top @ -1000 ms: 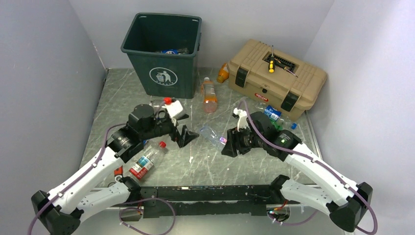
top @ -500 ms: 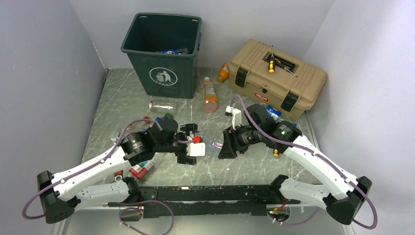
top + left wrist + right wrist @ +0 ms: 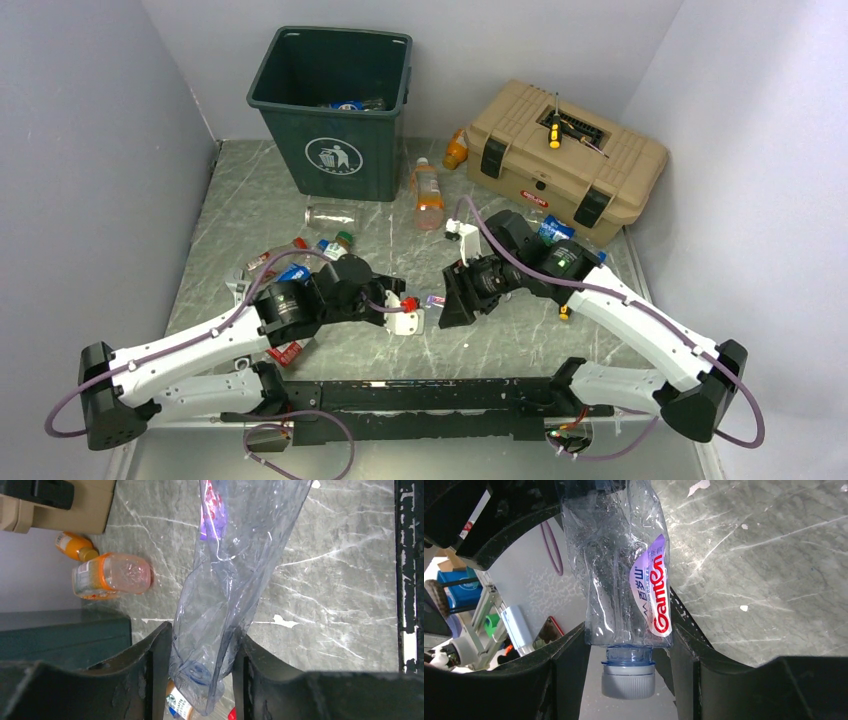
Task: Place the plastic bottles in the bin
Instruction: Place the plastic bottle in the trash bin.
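One crushed clear plastic bottle [image 3: 432,299] with a purple-white label hangs between my two grippers above the table's middle. My left gripper [image 3: 410,312] is shut on its flattened base end [image 3: 220,605], with a finger [image 3: 155,670] on each side. My right gripper [image 3: 629,645] is shut on its shoulder [image 3: 619,580], just above the grey cap [image 3: 628,680]. The dark green bin [image 3: 335,110] stands at the back left with some bottles [image 3: 350,103] inside. More plastic bottles lie loose: an orange-labelled one [image 3: 427,195], a small orange one [image 3: 456,150] and a clear one [image 3: 330,214].
The tan toolbox [image 3: 565,155] sits at the back right with a yellow-handled screwdriver [image 3: 554,135] on its lid. Several bottles are piled by the left arm [image 3: 290,260], one with a red label lies under it [image 3: 290,350], and blue-labelled ones [image 3: 555,230] lie by the toolbox.
My left arm turned and came down to the bottle held by my right gripper, and its jaws closed on the bottle's base. My right gripper shifted slightly left with the bottle.
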Controlling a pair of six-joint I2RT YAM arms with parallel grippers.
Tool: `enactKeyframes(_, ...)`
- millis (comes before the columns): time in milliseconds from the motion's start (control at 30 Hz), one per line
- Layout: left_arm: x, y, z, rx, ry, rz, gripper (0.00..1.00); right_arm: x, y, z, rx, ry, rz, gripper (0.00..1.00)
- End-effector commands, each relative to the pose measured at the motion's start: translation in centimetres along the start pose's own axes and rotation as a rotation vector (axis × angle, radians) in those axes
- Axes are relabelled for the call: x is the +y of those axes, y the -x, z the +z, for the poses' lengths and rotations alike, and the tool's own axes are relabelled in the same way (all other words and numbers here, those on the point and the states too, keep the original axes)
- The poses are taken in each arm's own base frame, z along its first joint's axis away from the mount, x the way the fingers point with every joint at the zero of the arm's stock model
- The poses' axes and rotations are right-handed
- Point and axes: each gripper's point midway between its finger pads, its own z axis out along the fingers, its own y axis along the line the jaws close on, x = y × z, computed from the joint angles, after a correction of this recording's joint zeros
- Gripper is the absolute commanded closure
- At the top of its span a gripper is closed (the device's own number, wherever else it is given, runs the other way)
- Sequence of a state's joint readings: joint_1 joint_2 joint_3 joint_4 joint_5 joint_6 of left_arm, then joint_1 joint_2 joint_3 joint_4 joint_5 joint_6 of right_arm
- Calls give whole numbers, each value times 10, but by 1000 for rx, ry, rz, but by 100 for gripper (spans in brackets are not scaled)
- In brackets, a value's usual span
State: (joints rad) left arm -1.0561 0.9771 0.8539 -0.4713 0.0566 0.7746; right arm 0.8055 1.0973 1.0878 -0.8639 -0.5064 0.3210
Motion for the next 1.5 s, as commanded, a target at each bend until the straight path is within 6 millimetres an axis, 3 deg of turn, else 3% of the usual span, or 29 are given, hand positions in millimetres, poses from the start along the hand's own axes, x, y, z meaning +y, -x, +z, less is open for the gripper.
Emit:
enactKeyframes(0, 21, 15, -8, -54, 99, 2, 67, 22, 19, -13, -50, 53, -57, 100)
enactKeyframes(67, 20, 16, -8, -63, 96, -13, 74, 26, 23, -17, -61, 55, -66, 95)
enactKeyframes(133, 20, 21, -8, -85, 95, -39, 86, 32, 28, -25, -85, 68, -86, 62)
enactKeyframes(200, 20, 29, -11, -119, 90, -75, 100, 38, 38, -36, -145, 65, -117, 35)
enactKeyframes(267, 19, 38, -14, -157, 78, -121, 100, 41, 49, -50, -237, 43, -163, 9)
enactKeyframes(333, 19, 50, -18, -196, 62, -184, 100, 43, 61, -65, -355, 20, -216, 2)
enactKeyframes(500, 21, 81, -26, -345, 29, -377, 100, 45, 85, -118, -817, 1, -264, 0)
enactKeyframes(633, 31, 109, -34, -461, -4, -560, 100, 54, 82, -146, -1034, 66, -305, 0)
enactKeyframes(833, 43, 153, -52, -689, -80, -793, 100, 61, 73, -149, -1151, 175, -342, 0)
enactKeyframes(1100, 51, 185, -73, -924, -205, -922, 100, 81, 79, -132, -1129, 329, -374, 0)
enactKeyframes(1367, 44, 191, -65, -956, -293, -962, 100, 103, 98, -146, -1218, 460, -371, 2)
enactKeyframes(1467, 43, 191, -61, -952, -305, -967, 100, 107, 104, -146, -1229, 494, -362, 8)
